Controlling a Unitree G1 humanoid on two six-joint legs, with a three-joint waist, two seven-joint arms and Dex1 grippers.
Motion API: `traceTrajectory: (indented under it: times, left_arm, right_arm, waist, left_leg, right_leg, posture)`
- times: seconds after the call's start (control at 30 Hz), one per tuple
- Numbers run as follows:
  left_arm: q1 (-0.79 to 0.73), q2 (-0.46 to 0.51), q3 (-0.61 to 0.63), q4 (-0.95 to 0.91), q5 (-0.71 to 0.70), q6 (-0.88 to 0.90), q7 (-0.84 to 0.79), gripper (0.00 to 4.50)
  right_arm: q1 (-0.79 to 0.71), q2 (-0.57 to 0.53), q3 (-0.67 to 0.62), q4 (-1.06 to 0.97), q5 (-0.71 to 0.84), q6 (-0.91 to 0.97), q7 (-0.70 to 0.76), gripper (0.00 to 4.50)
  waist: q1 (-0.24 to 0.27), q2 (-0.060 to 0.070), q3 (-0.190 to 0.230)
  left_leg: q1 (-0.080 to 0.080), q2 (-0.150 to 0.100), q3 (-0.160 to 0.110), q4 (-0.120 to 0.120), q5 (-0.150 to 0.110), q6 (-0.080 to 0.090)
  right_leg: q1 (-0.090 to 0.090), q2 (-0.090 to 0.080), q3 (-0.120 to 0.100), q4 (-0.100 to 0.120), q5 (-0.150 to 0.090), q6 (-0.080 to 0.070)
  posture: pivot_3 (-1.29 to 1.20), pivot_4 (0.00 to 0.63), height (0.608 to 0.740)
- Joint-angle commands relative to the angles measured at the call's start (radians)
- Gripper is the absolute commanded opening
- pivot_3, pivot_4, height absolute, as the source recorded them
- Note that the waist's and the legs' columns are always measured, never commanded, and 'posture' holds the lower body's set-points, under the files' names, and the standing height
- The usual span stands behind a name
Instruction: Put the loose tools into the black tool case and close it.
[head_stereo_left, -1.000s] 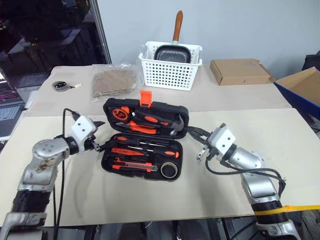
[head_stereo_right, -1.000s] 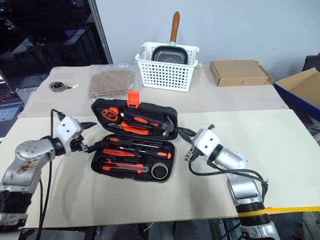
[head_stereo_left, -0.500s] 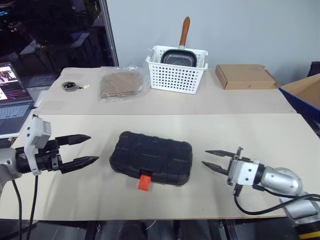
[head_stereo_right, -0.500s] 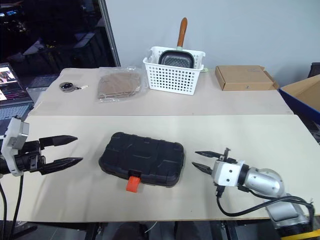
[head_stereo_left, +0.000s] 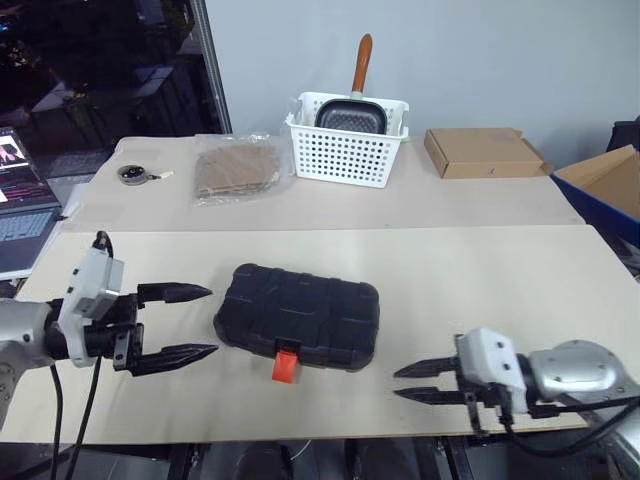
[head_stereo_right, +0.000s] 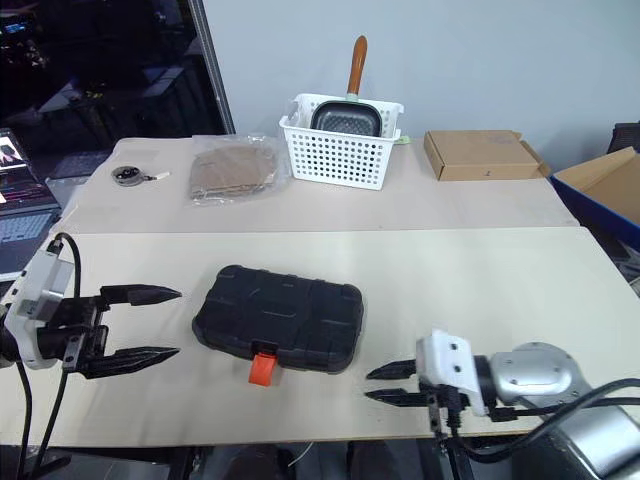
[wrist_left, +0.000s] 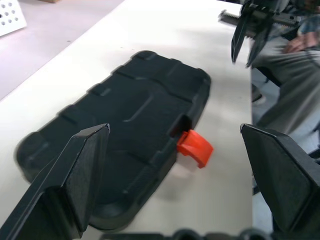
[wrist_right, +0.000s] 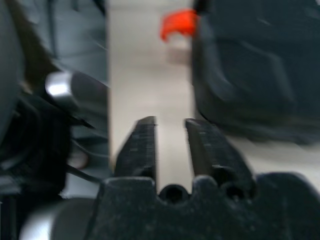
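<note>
From the head views we see the case (head_stereo_left: 297, 317) lying closed on the table (head_stereo_left: 480, 280), lid on top, its orange latch (head_stereo_left: 285, 365) sticking out over the near edge. Our left gripper (head_stereo_left: 190, 323) hangs just beside the case's left end, fingers spread wide and holding nothing. Our right gripper (head_stereo_left: 408, 381) sits near the table's front edge, apart from the case, fingers nearly together and empty. A basket (head_stereo_left: 347, 138) and a box (head_stereo_left: 485, 152) stand at the back.

In the left wrist view, the case (wrist_left: 120, 130) lies between our wide fingers (wrist_left: 75, 180).

In the right wrist view, our fingers (wrist_right: 142, 150) stand close together, the case (wrist_right: 255, 65) beyond.
</note>
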Motion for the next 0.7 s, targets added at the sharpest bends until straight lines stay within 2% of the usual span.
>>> traceTrajectory:
  times: [0.03, 0.13, 0.2, 0.3, 0.47, 0.7]
  left_arm:
    - [0.018, 0.008, 0.045, -0.071, -0.044, -0.006, -0.014, 4.50]
    - [0.055, 0.011, 0.071, -0.107, -0.050, -0.006, -0.027, 4.50]
    - [0.081, 0.005, 0.087, -0.130, -0.051, -0.009, -0.024, 4.50]
    - [0.114, -0.014, 0.112, -0.176, -0.063, -0.004, 0.009, 4.50]
    - [0.172, -0.043, 0.127, -0.226, -0.051, -0.012, 0.046, 4.50]
    - [0.123, -0.076, 0.082, -0.265, -0.103, 0.046, 0.238, 4.50]
  right_arm:
    - [-0.148, 0.068, 0.138, 0.046, -0.083, 0.049, 0.040, 0.08]
    - [-0.275, 0.143, 0.264, 0.119, -0.202, 0.078, 0.039, 0.08]
    - [-0.327, 0.191, 0.301, 0.156, -0.249, 0.107, 0.008, 0.08]
    - [-0.379, 0.267, 0.276, 0.200, -0.276, 0.199, -0.085, 0.08]
    - [-0.452, 0.359, 0.223, 0.314, -0.344, 0.245, -0.225, 0.08]
    - [-0.641, 0.587, 0.182, 0.676, -0.427, 0.196, -0.430, 0.08]
  waist:
    - [0.001, 0.000, 0.000]
    - [0.000, -0.001, 0.000]
    - [0.001, -0.001, 0.000]
    - [0.000, -0.001, 0.000]
    - [-0.001, -0.001, 0.000]
    - [-0.005, -0.002, 0.000]
  left_leg:
    - [0.000, 0.000, 0.000, 0.000, 0.000, 0.000]
    - [-0.002, 0.000, 0.000, 0.000, 0.000, 0.000]
    - [-0.003, 0.000, 0.000, 0.000, 0.000, 0.000]
    - [-0.006, 0.000, -0.002, 0.000, -0.001, 0.000]
    - [-0.005, 0.000, -0.001, 0.000, 0.000, -0.001]
    - [0.000, 0.001, -0.001, -0.001, 0.003, -0.004]
  right_leg:
    - [0.000, 0.000, 0.000, 0.000, 0.000, 0.000]
    - [-0.002, 0.000, -0.001, -0.001, 0.001, -0.002]
    - [-0.003, 0.000, -0.001, 0.000, 0.003, -0.006]
    - [-0.004, 0.001, -0.003, 0.000, 0.003, -0.009]
    - [-0.003, 0.000, -0.003, 0.000, 0.003, -0.009]
    - [-0.002, 0.002, -0.003, 0.002, 0.005, -0.010]
  posture:
    - [0.00, 0.150, 0.740]
    - [0.00, 0.150, 0.740]
    - [0.00, 0.150, 0.740]
    - [0.00, 0.150, 0.740]
    - [0.00, 0.150, 0.740]
    - [0.00, 0.150, 0.740]
